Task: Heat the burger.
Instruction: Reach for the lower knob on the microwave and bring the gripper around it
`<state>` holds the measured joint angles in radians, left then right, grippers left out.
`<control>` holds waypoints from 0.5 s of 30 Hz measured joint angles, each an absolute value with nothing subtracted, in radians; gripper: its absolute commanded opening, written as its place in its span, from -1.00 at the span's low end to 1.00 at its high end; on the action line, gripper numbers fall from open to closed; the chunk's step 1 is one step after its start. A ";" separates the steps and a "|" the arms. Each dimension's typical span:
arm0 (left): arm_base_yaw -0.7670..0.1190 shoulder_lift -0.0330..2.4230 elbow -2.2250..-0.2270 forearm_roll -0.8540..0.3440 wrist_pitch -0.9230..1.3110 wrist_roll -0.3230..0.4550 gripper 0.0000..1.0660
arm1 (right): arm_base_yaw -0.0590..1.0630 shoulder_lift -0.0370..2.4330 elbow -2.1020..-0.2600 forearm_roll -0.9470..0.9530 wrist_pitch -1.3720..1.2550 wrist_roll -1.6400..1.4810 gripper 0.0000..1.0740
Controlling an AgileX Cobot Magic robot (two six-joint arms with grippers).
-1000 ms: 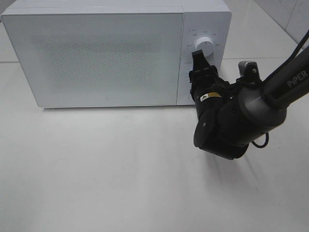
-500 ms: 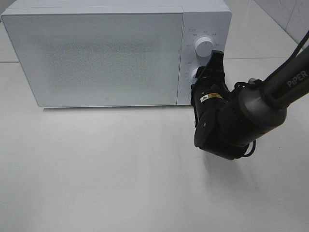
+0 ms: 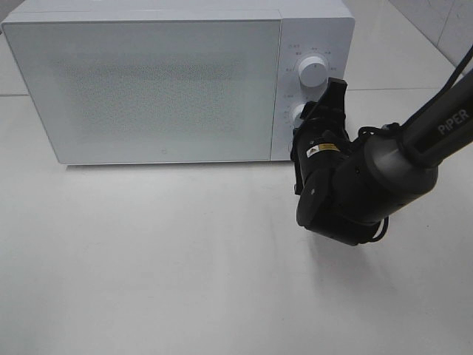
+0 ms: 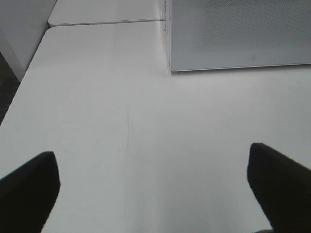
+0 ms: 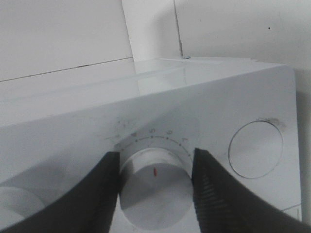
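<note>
The burger is out of view. The white microwave [image 3: 148,89] stands at the back of the table with its door closed. My right gripper [image 3: 316,111] reaches up to the control panel and is shut on the lower knob [image 5: 154,187]. Its two black fingers [image 5: 104,189] press on either side of this knob, whose red mark points at the printed scale. In the high view the gripper leans to the right, just under the upper knob [image 3: 313,72]. My left gripper [image 4: 155,194] is open over bare table, holding nothing, short of the microwave's [image 4: 238,34] front corner.
A flat round disc [image 5: 255,149] sits on the panel beside the gripped knob. The white table [image 3: 148,259] stretches in front of the microwave. The table's left edge [image 4: 22,82] drops to a dark floor.
My right gripper has twisted at the wrist from upright to leaning right while on the lower knob, uncovering the upper knob. Over the last half second it has twisted a little further.
</note>
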<state>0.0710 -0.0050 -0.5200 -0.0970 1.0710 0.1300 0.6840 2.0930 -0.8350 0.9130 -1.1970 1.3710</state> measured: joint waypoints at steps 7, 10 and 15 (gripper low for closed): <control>0.071 -0.005 -0.520 -0.097 1.071 0.130 0.83 | 0.684 2.093 -0.835 0.917 -1.199 1.343 -0.81; 0.071 -0.005 -0.520 -0.097 1.071 0.130 0.83 | 0.684 2.093 -0.836 0.925 -1.199 1.317 -0.71; 0.071 -0.005 -0.520 -0.097 1.071 0.130 0.83 | 0.684 2.093 -0.836 0.937 -1.199 1.292 -0.50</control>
